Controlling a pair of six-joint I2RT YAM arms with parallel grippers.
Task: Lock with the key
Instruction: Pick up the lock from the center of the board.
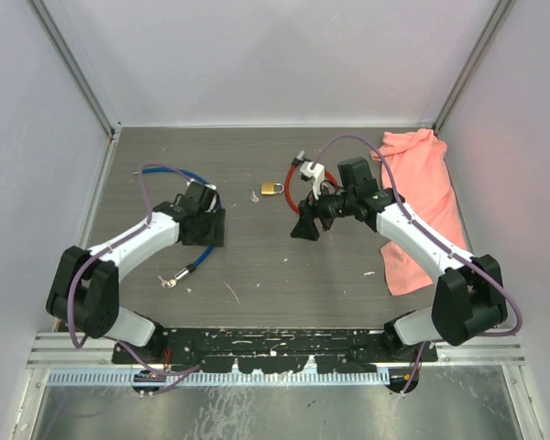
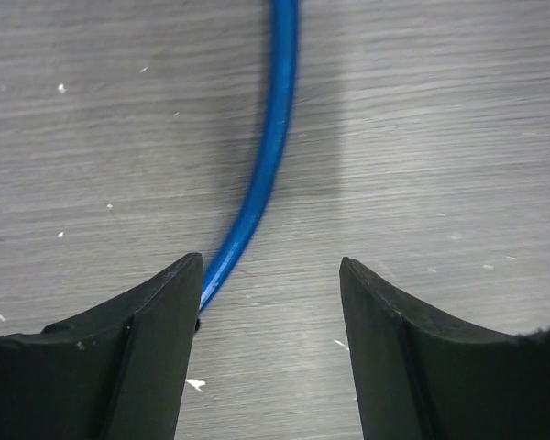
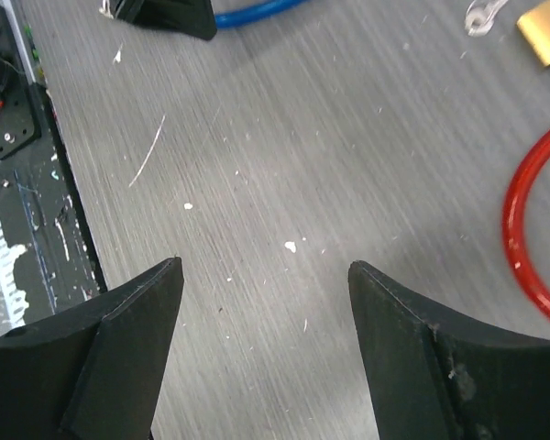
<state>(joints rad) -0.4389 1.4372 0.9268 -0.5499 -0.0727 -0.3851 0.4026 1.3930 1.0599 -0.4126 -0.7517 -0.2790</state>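
A small brass padlock [image 1: 271,188] lies on the grey table [image 1: 257,266] at centre back. It also shows at the top right of the right wrist view, padlock [image 3: 543,32]. A small silver piece that looks like the key [image 1: 254,194] lies just left of it, key [image 3: 481,15]. My right gripper [image 1: 305,227] hovers open over bare table, near side of the padlock, with nothing between its fingers [image 3: 266,268]. My left gripper [image 1: 206,227] is open low over the table, far left of the padlock. A blue cable [image 2: 261,174] runs past its left fingertip [image 2: 179,302], not gripped.
A red cable loop [image 1: 289,197] lies beside the right gripper. The blue cable [image 1: 197,260] ends in a metal tip [image 1: 169,281] near the left arm. A pink cloth [image 1: 422,202] covers the right side. Walls enclose the table.
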